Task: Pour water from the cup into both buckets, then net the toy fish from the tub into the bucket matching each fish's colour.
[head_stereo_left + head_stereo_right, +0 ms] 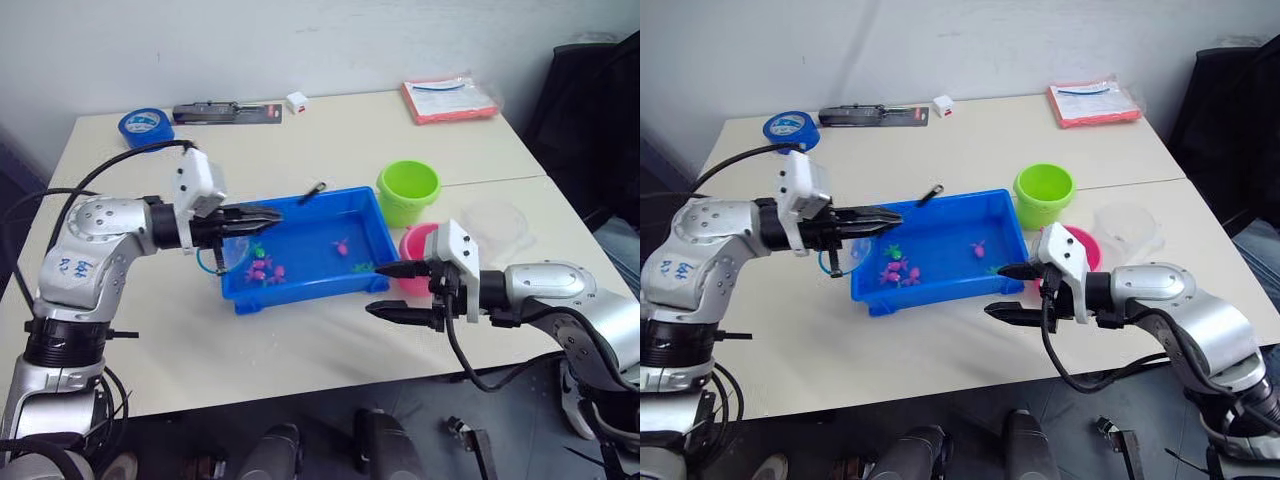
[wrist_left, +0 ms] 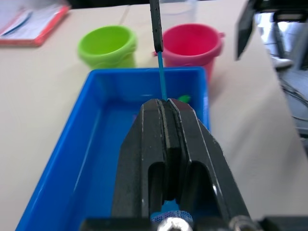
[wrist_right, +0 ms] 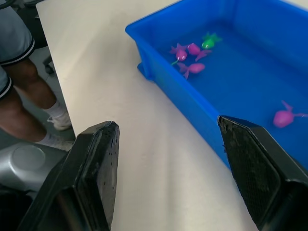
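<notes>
Two end effectors work this scene. Nearest, the right end effector [image 1: 400, 290] hangs with its fingers spread wide and empty, just off the near right corner of the tub [image 1: 378, 232]. The left end effector [image 1: 262, 214] is pressed together on the net's [image 1: 234, 254] thin handle, holding it over the tub's left end; the hoop hangs below the fingers, above the tub's left rim.

Inside the tub, a cluster of magenta fish [image 3: 185, 57] and one green fish [image 3: 209, 40] lies at the left, a lone pink fish [image 1: 340, 245] mid-tub, and another green one [image 1: 361, 267] by the near right wall. These look light and slick, best scooped from beneath, not pinched. The net seems light with soft mesh, so a firm hold on the stiff stick suits it.

Beyond the tub on the right stand the pink bucket [image 1: 416, 243], then the green bucket [image 1: 408, 190], with the clear cup [image 1: 494, 222] to their right. Farthest on the table [image 1: 330, 130] lie a blue tape roll [image 1: 146, 125] and a red packet [image 1: 449, 99].
</notes>
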### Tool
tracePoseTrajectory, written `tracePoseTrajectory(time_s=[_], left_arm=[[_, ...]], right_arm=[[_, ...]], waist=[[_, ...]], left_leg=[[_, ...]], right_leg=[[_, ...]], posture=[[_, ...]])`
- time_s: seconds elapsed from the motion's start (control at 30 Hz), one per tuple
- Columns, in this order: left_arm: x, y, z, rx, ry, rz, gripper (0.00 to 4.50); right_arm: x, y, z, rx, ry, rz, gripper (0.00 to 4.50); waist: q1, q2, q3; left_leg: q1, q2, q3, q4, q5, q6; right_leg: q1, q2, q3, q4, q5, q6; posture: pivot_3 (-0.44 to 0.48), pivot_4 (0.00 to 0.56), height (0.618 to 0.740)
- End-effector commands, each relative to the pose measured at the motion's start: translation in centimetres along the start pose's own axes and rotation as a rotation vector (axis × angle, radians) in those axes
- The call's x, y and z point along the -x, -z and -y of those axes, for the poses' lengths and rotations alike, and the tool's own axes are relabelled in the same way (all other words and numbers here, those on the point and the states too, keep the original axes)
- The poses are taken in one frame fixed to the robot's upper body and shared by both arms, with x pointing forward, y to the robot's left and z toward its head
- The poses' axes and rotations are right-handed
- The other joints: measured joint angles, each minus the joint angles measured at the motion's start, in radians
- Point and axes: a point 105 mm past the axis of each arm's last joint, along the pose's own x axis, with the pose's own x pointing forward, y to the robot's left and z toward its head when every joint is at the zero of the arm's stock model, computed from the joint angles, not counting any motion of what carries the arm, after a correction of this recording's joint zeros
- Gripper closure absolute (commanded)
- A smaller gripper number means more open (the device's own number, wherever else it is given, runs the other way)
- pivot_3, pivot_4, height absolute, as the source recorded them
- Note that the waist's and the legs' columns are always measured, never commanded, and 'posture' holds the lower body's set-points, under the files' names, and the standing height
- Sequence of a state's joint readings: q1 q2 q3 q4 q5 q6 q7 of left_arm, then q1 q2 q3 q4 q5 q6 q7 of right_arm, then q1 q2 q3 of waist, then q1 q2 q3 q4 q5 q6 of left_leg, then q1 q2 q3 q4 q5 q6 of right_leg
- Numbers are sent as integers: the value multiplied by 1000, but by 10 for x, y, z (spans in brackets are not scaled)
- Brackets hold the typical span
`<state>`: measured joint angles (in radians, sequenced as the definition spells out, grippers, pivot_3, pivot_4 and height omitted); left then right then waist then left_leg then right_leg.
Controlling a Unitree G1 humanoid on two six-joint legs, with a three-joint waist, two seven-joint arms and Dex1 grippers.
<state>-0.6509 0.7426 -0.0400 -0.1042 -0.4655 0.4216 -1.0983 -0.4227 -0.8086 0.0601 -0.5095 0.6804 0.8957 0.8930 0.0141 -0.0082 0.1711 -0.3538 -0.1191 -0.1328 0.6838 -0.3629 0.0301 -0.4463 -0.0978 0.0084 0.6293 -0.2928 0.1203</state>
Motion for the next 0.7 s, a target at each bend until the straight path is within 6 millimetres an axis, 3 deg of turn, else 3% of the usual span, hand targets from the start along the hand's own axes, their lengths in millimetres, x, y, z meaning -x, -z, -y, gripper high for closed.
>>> tracePoseTrajectory(time_s=[0.03,0.33,0.7], left_arm=[[-10,-4,16,-85,136,-9,4457],[-27,8,33,-118,323,-42,4457],[-41,16,34,-119,350,-33,4457]], right_arm=[[-3,-5,-6,-14,-24,-16,0],[-10,-15,-3,7,-21,-16,0],[-13,-28,-9,44,-60,10,0]], waist=[[0,0,0],[10,0,0],[9,0,0]], left_leg=[[0,0,0,0,0,0],[0,0,0,0,0,0],[-1,0,-1,1,0,0]], right_leg=[[0,0,0,0,0,0],[0,0,-1,0,0,0],[0,0,-2,-1,0,0]], posture=[[0,150,740],[0,150,740],[0,150,740]])
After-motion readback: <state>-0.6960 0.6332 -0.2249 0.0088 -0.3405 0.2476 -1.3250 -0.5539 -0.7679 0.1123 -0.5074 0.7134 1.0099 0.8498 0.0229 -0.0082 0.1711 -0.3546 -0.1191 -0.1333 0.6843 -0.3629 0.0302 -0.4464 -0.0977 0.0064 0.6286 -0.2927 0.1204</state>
